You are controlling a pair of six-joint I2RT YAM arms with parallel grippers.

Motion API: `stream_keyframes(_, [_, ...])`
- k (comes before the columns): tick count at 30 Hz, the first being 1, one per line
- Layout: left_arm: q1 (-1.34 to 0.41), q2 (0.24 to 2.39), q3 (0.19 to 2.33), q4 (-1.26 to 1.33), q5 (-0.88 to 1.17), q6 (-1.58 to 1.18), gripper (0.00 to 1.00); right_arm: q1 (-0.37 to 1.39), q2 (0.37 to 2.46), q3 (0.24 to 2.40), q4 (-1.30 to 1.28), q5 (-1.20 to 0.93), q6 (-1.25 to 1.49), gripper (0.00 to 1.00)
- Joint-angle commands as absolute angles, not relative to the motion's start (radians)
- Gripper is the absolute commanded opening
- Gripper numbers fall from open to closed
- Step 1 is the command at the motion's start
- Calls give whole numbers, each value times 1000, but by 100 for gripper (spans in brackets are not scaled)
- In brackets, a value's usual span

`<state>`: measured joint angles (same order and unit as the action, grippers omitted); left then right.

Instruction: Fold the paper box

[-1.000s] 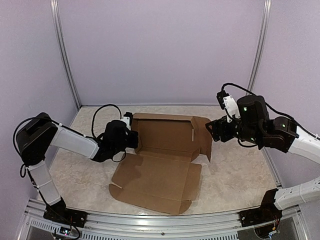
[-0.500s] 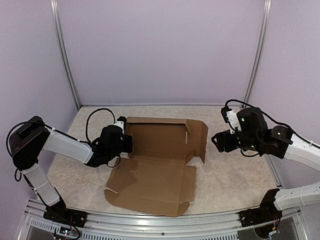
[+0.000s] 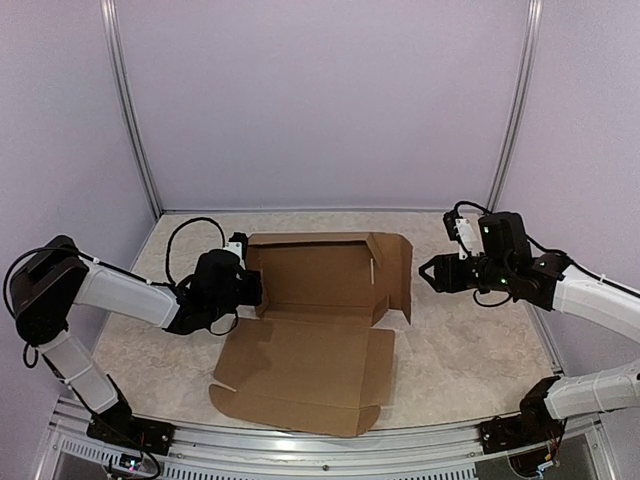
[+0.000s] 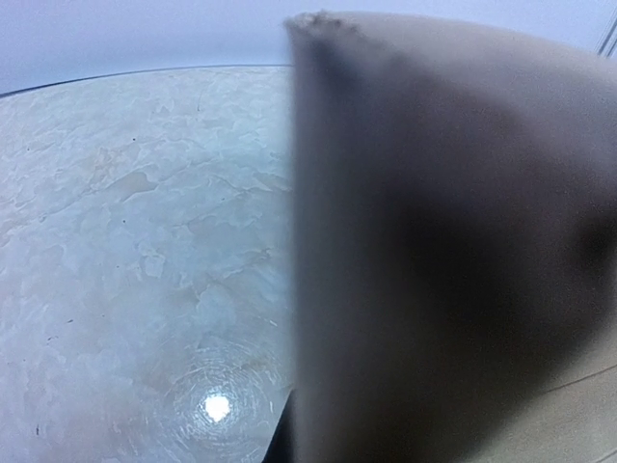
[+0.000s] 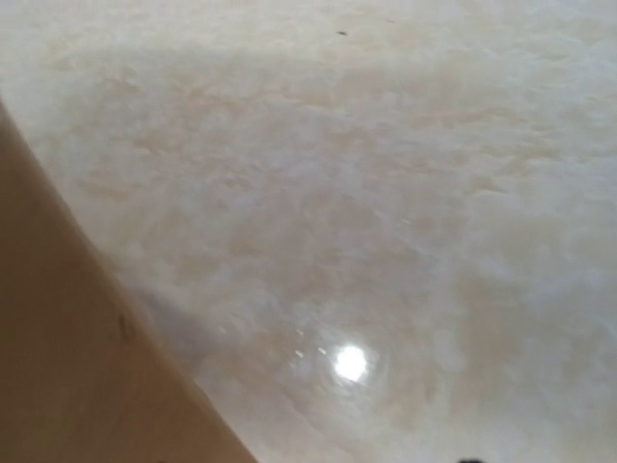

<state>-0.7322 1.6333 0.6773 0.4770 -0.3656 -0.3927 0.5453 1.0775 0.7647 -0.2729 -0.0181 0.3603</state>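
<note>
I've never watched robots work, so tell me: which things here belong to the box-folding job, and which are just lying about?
Job: paper box; left gripper, clamped on its side wall; right gripper, open beside it.
Just there: table; metal frame posts.

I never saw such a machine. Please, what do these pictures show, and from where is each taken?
These are two robot arms bolted to a table, each ending in a two-finger gripper. The wide picture is from a camera above and behind them; the two blurred ones are from cameras on the wrists. On the table lies the paper box, a brown sheet partly folded: back and right walls stand, the front panel lies flat. The left gripper seems to pinch its left edge. The right gripper hangs beside the right flap, open, holding nothing.
</note>
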Motion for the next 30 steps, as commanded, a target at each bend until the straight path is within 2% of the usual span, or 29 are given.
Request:
stream_keyframes(1, [-733, 1608, 674, 465, -341, -431, 0, 515, 1137, 759, -160, -159, 365, 59])
stream_keyframes(8, [-733, 1596, 682, 439, -351, -437, 0, 514, 1211, 760, -100, -250, 377, 46])
stream_keyframes(15, [-733, 1597, 694, 428, -362, -430, 0, 517, 1246, 741, -58, -331, 408, 41])
stream_keyframes(30, [-736, 1602, 711, 421, -372, -430, 0, 594, 1292, 745, -14, -333, 431, 35])
